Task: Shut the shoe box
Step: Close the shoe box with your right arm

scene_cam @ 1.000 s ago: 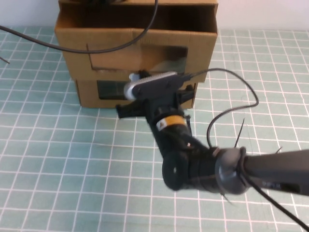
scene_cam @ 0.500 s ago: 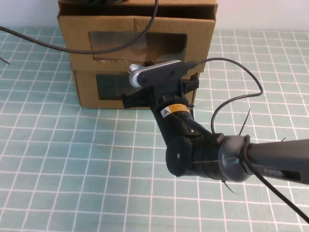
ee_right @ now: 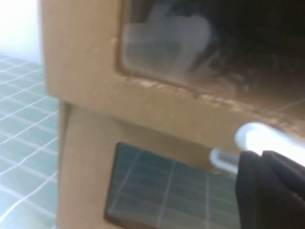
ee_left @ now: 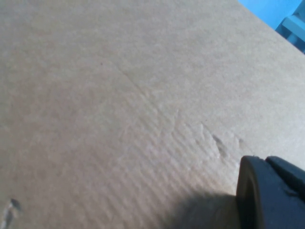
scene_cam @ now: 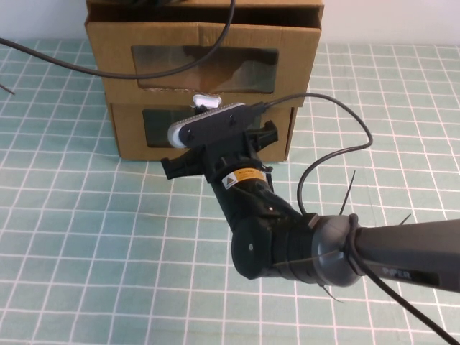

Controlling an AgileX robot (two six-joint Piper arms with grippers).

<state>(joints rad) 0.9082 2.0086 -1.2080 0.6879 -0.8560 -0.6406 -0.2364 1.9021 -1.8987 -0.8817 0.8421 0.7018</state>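
Since the earlier frame the right end effector (scene_cam: 215, 147) has backed off a little toward the robot and lower; whether it is open cannot be told, and it stands just before the lower box (scene_cam: 136, 140). Above it, the shoe box (scene_cam: 205, 57) sits stacked at the far edge of the bench (scene_cam: 72, 237), long axis running left-right, window and white tab (scene_cam: 206, 101) facing the robot. Bare bench lies on either side. Against cardboard rests the left end effector (ee_left: 269, 193), grip unreadable.
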